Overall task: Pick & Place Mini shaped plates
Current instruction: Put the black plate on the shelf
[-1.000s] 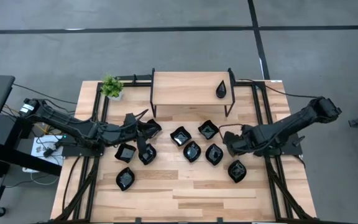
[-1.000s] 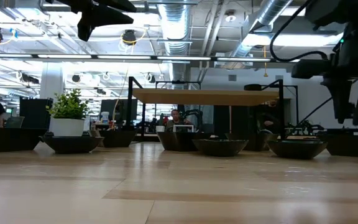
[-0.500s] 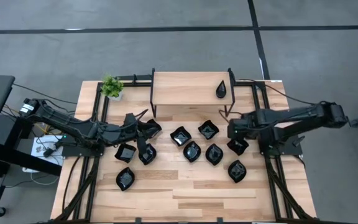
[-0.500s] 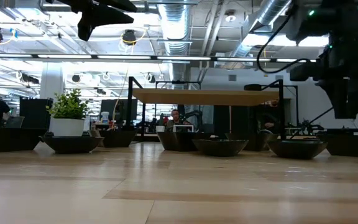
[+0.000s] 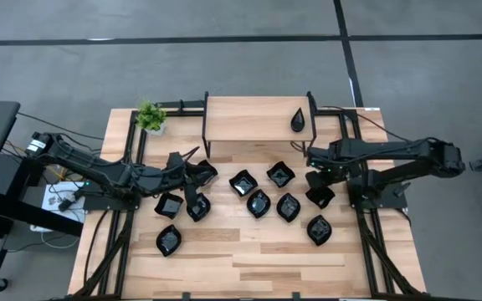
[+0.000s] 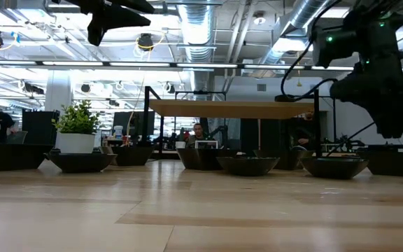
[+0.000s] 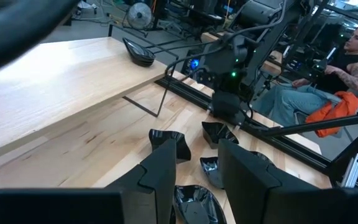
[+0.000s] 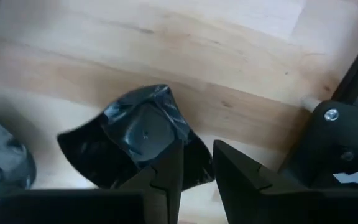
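Eleven or so mini shaped plates [image 5: 258, 203] showed from above. Most were scattered across the middle of the wooden table [image 5: 224, 267], and one teardrop plate [image 5: 298, 120] sat at the right end of the raised shelf [image 5: 249, 117] along the far side.

The right gripper [image 8: 196, 158] hung near the shelf's right leg. Its two fingers were partly open above a wavy-edged plate [image 8: 138, 134], with nothing between them yet. From the side the gripper sat above the plates resting on the table, so the plate was not yet lifted.

The left gripper [image 7: 199, 149] waited over the left group of plates with its fingers partly apart. Nothing was clearly between them.

The step in hand looked like lining up over the plate to grasp it. Once the glossy rim was held, a slow, level lift would suit best. The plate should clear the shelf's dark frame before moving in, then come down on bare wood just beside the teardrop plate without nudging it. The fingers should part only once it rested flat.
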You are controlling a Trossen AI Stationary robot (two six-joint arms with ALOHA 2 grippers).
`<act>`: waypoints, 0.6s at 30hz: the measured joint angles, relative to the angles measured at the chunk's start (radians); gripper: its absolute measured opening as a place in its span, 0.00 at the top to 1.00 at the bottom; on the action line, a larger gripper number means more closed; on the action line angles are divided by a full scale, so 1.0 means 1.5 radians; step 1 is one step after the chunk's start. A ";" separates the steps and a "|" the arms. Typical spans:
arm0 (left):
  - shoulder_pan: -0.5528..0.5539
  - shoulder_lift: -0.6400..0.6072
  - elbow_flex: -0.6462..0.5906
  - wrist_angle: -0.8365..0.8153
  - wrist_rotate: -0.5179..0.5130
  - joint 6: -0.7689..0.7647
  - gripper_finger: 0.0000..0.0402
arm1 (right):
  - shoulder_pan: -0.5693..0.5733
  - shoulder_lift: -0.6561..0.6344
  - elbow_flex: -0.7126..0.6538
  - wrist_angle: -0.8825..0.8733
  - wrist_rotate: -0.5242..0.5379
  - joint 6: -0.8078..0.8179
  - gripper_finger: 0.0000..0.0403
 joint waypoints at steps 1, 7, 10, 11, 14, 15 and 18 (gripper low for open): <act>0.000 0.000 0.000 0.000 0.000 0.000 0.70 | 0.000 0.005 0.000 0.000 -0.001 -0.011 0.79; 0.000 0.000 0.000 0.000 0.000 0.000 0.70 | 0.002 0.031 0.000 0.000 -0.003 -0.073 0.79; 0.000 0.000 0.000 0.000 0.000 0.000 0.70 | 0.002 0.042 0.000 0.004 -0.011 -0.105 0.79; 0.000 0.000 0.000 0.000 0.000 0.000 0.70 | 0.002 0.045 0.000 0.008 -0.016 -0.117 0.79; 0.000 0.000 0.000 0.000 0.000 -0.002 0.70 | 0.002 0.048 0.000 0.026 -0.018 -0.136 0.79; 0.000 0.000 0.000 0.000 0.000 -0.002 0.70 | 0.002 0.048 0.000 0.030 -0.018 -0.141 0.79; 0.000 0.000 0.000 0.000 0.000 -0.002 0.70 | 0.002 0.048 0.000 0.034 -0.022 -0.145 0.79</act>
